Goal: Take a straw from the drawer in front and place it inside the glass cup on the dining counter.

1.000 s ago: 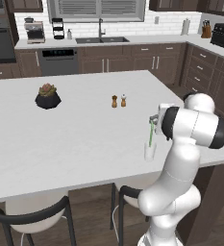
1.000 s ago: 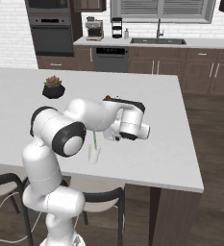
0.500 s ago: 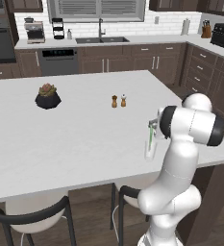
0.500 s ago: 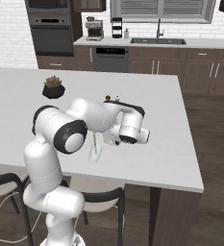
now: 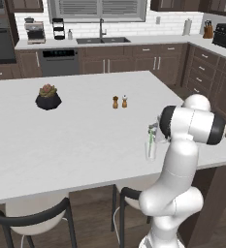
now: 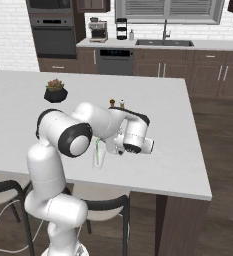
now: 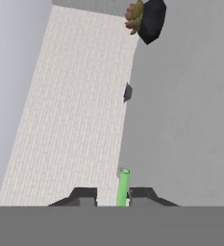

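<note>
Pincer [image 7: 112, 194] beside straw [image 5: 150, 137] in glass cup [image 5: 150, 150]; shakers [image 5: 120, 101], potted plant [image 5: 48, 97] well apart.

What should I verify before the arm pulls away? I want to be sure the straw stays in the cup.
1. Straw inside the glass cup: ok, its lower part shows through the glass in both base views.
2. Cup upright on the dining counter: ok.
3. Gripper released: cannot tell; the straw's top sits between the fingertips, beside the right one.
4. Cup's margin from the counter's near edge: ok, though close to it.
5. Salt and pepper shakers and potted plant clear of the arm: ok, well away.
</note>
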